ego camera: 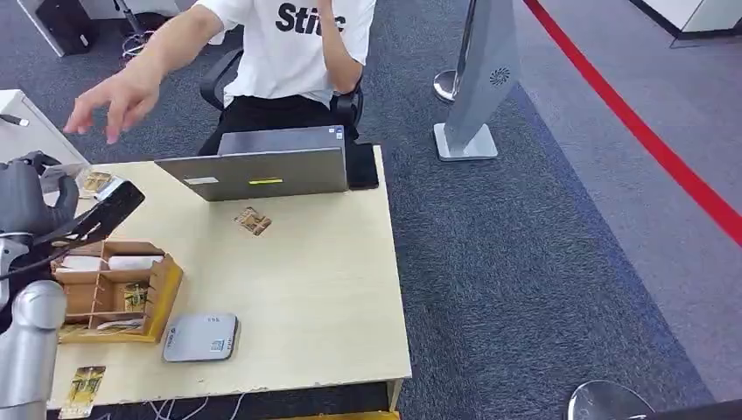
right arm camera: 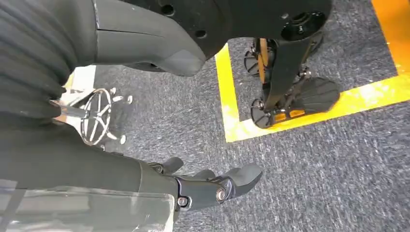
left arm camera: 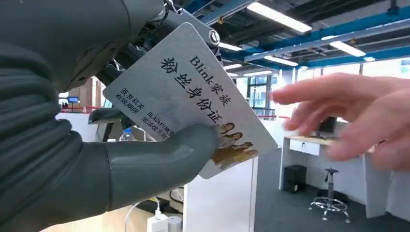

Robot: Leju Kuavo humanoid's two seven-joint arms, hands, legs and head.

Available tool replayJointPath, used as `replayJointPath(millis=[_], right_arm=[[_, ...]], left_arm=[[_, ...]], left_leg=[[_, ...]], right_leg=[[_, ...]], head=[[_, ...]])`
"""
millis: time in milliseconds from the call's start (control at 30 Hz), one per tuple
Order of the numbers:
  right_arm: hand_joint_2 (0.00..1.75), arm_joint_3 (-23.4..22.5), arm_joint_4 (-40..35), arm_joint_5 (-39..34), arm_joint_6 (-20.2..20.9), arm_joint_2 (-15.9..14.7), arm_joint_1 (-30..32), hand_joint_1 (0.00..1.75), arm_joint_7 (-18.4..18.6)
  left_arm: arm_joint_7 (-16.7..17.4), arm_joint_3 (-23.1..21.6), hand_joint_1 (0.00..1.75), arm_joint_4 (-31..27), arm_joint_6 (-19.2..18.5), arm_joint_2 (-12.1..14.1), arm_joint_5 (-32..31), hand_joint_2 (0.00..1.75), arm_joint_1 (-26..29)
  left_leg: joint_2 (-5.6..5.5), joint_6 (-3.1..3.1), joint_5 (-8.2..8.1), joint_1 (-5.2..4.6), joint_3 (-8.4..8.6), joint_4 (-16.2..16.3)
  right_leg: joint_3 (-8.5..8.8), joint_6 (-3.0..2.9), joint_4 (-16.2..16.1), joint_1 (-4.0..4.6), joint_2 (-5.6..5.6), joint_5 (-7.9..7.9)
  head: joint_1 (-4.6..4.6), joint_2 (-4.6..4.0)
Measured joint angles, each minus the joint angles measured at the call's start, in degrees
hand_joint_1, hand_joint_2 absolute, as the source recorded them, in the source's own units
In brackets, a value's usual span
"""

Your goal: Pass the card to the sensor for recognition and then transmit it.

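My left hand (ego camera: 33, 199) is raised over the table's far left corner. Between its thumb and fingers (left arm camera: 159, 162) it pinches a grey card (left arm camera: 193, 92) with black printed characters and a golden picture at one end. A person's open hand (left arm camera: 358, 118) reaches toward the card, a short way from its free edge; the same hand (ego camera: 118, 101) hovers beyond the table's left corner. The flat grey sensor pad (ego camera: 199, 338) lies near the table's front edge. My right hand (right arm camera: 215, 186) hangs over the carpet, fingers apart and holding nothing.
A wooden compartment box (ego camera: 163, 289) with cards stands at the table's left. An open grey laptop (ego camera: 267, 166) lies at the back, a loose card (ego camera: 252, 220) in front of it, another card (ego camera: 83, 385) at the front left corner. The person sits behind the table.
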Motion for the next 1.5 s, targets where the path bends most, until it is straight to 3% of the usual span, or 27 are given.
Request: replayJointPath(millis=[67,100,167,467,733,933,1333,1500], right_arm=[[1.75,0.0,0.0,0.0,0.0,0.0,0.0,0.00,0.2],[1.75,0.0,0.0,0.0,0.0,0.0,0.0,0.00,0.3],[1.75,0.0,0.0,0.0,-0.1,0.0,0.0,0.00,0.4],[1.75,0.0,0.0,0.7,0.0,0.0,-0.1,0.00,0.4],[1.75,0.0,0.0,0.8,-0.1,0.0,0.0,0.00,-0.1],[1.75,-0.2,0.0,0.5,-0.2,0.0,0.1,0.00,-0.1],[1.75,-1.4,0.0,-0.4,0.4,0.0,0.5,0.00,-0.2],[1.75,-2.4,0.0,-0.4,1.3,0.0,0.7,0.00,-0.6]], left_arm=[[0.4,0.0,1.75,2.3,-0.2,0.1,-0.2,1.75,-1.9],[0.5,0.0,0.89,3.4,-0.2,0.2,-0.2,1.75,-2.7],[0.5,-0.1,0.00,4.1,-0.1,0.4,-0.2,1.75,-3.3],[-0.4,-0.1,0.00,4.8,0.2,0.3,3.0,1.75,-3.5],[-3.6,-0.1,0.00,2.2,0.7,0.0,8.8,1.75,-2.8],[-7.1,-0.5,0.00,-3.5,-3.4,1.1,10.2,1.75,-0.3],[-15.5,-5.5,0.00,-17.3,-11.0,10.7,12.1,1.75,10.8],[-18.8,-7.6,0.00,-22.2,-15.2,20.4,13.6,1.75,18.7]], left_leg=[[0.01,0.00,0.00,0.00,0.00,0.0],[0.01,0.00,0.00,0.00,0.00,0.0],[0.02,0.00,0.00,-0.01,0.01,0.0],[0.04,0.00,0.00,0.00,-0.02,0.0],[0.04,0.00,0.00,0.00,-0.02,0.0],[0.05,0.00,-0.01,0.00,-0.03,0.0],[0.12,-0.01,-0.01,0.01,-0.06,0.0],[0.34,-0.06,-0.07,0.03,-0.07,-0.1]], right_leg=[[0.00,0.00,0.0,0.00,0.01,0.00],[0.00,0.00,0.0,0.00,0.02,0.00],[-0.01,0.00,0.0,0.00,0.03,0.00],[-0.02,0.00,0.0,0.00,0.03,-0.01],[0.00,0.00,0.0,0.00,0.02,0.00],[-0.02,0.00,0.0,0.00,0.06,-0.01],[-0.05,-0.03,0.0,0.00,0.07,-0.04],[-0.16,-0.06,0.0,0.01,0.34,-0.06]], head=[[-0.02,0.00],[0.00,-0.02],[-0.02,-0.02],[-0.02,-0.02],[-0.02,-0.02],[-0.02,-0.02],[0.00,-0.02],[-0.02,-0.02]])
